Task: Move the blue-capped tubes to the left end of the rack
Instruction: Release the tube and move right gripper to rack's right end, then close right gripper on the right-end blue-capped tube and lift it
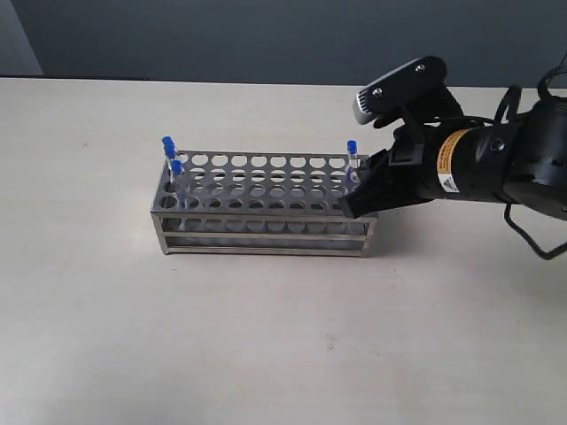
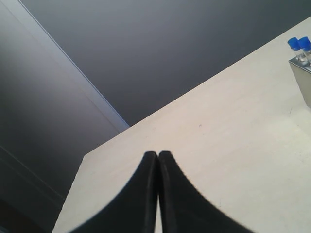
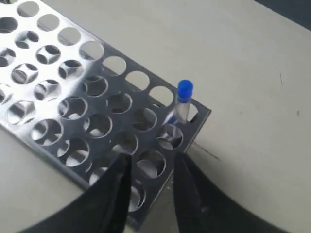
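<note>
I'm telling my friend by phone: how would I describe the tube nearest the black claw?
Find the steel rack on the pale table. At its end by the black right gripper, one blue-capped tube stands in a corner hole. It stands alone; the others cluster at the opposite end.

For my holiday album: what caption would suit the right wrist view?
Open pincer poised at the end of the rack, near a lone blue-capped tube.

A pale beige table (image 1: 266, 354) meets a dark grey wall (image 1: 221, 35).

The left wrist view's edge cuts off the rack (image 2: 302, 82) beyond one corner.
</note>
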`<state>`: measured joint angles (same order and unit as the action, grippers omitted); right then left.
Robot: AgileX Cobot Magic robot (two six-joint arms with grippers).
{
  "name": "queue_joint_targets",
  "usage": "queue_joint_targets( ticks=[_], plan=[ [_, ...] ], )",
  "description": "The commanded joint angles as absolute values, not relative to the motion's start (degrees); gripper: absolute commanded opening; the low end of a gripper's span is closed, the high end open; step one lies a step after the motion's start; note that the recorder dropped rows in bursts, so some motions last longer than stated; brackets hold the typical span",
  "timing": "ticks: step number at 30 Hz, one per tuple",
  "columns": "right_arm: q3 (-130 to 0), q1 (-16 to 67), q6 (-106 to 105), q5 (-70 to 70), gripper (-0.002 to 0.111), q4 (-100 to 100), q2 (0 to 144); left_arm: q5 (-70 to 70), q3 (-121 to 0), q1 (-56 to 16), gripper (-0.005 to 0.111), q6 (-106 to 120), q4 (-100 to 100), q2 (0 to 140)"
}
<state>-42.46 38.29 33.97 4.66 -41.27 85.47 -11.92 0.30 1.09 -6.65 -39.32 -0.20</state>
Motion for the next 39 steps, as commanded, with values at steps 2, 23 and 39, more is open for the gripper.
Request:
queue_joint_targets(
  ticks=[2, 23, 39],
  plan=[
    [-42.0, 30.8, 34.4, -7.9, 0.03, -41.8, 90.2, -11.7, 0.0, 1.0, 0.001, -6.9, -39.3, 0.0],
    [-37.3, 30.0, -1.9, -32.4, 0.03, -17.2, 101.1, -11.7, 0.0, 1.0, 0.001, -6.9, -39.3, 0.0],
    [-39.4, 30.0, -10.9, -38.1, 0.03, -7.0, 106.5, -11.7, 0.0, 1.0, 0.001, -6.9, -39.3, 0.0]
  ],
)
